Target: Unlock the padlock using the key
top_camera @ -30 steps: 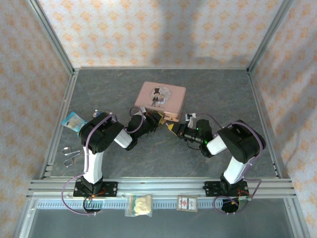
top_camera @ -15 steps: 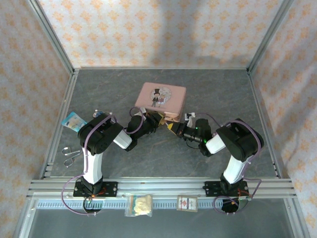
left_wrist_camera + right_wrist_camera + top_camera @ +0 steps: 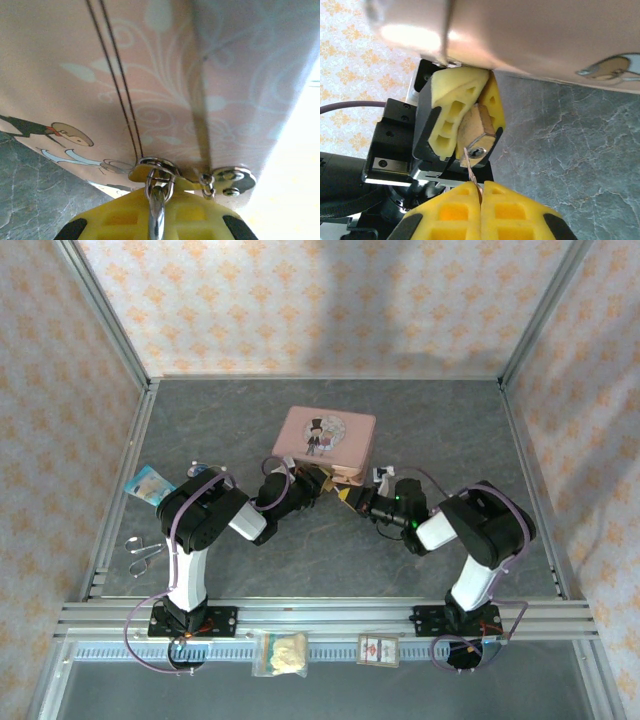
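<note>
The small brass padlock (image 3: 479, 131) is clamped between the yellow fingers (image 3: 447, 125) of my left gripper (image 3: 313, 483), close against the front wall of the pink tin (image 3: 325, 437). Its keyhole (image 3: 476, 151) faces my right gripper (image 3: 481, 186), which is shut on the thin key (image 3: 471, 169). The key's tip rests just left of the keyhole, against the padlock's bottom face. In the left wrist view the silvery shackle (image 3: 157, 202) runs from between my left gripper's fingers (image 3: 120, 217) through the tin's clasp loop (image 3: 156, 172). The padlock body is hidden there.
Scissors (image 3: 142, 552) and a blue packet (image 3: 150, 483) lie at the table's left edge. Two small bags (image 3: 280, 652) (image 3: 378, 649) sit on the front rail. The tin (image 3: 545, 35) stands right behind both grippers. Grey table (image 3: 440, 420) lies open to the right.
</note>
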### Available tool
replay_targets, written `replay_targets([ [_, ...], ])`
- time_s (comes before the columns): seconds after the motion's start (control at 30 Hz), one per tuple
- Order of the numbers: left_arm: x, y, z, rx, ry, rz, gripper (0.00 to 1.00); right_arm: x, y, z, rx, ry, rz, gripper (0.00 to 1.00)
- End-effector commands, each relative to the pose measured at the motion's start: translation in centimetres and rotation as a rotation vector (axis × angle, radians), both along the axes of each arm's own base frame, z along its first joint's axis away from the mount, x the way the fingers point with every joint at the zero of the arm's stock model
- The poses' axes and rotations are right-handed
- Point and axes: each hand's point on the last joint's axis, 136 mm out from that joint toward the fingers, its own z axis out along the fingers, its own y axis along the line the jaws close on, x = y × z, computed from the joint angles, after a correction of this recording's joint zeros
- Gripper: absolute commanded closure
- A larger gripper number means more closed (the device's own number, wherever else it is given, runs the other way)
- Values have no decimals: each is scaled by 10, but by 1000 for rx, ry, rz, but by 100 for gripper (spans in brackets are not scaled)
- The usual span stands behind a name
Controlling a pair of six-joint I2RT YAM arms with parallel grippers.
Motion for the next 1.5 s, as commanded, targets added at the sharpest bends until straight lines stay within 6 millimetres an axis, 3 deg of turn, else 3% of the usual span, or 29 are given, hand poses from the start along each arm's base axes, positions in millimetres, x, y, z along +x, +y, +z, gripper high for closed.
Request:
replay_targets([
  [0.0,1,-11,43,-101,-92,-15,100,-3,0,8,-7,-39,6,100],
  [0.43,1,-10,42,-103,-89,-8,100,-12,-9,1,-38,-22,-18,100],
  [0.87,-2,-14,47,-106,-98,-20,100,-2,1,9,-15,-52,-5,100],
  [1.47,-4,-14,48,-111,-99,-17,100,-4,-4,3,-38,-39,-27,100],
])
